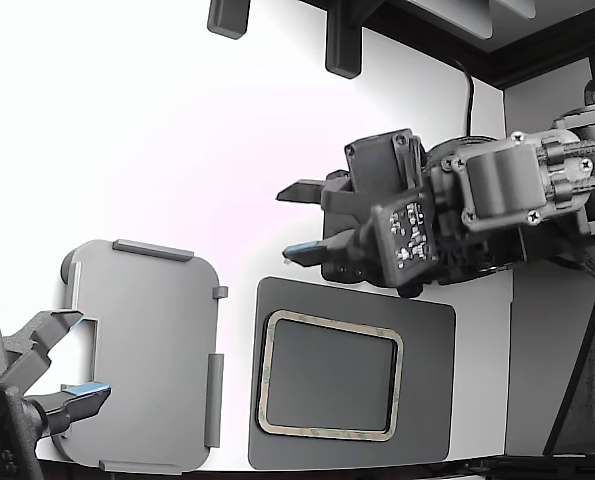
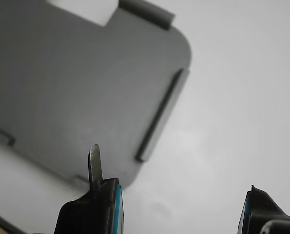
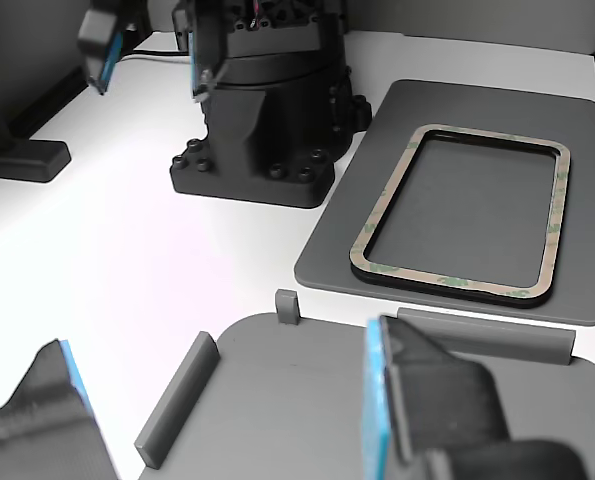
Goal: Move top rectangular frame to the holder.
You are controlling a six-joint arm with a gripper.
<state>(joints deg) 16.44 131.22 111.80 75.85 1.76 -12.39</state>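
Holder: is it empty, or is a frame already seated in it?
Empty. The holder shows only bare grey plate; the frame lies on the dark mat.

No readable text, labels, brands or numbers on any surface, in any view

A robotics lab bench: bare white table [image 1: 157, 150], dark grey mat [image 1: 427, 420], black arm mounts [image 3: 262, 110] and cabling

Dark grey flat mat [image 1: 427, 400] lies on white tabletop [image 1: 157, 150], toward exterior view's right. Two dark brackets [image 1: 342, 45] hang over table's far edge. Black cable [image 1: 467, 85] trails behind.
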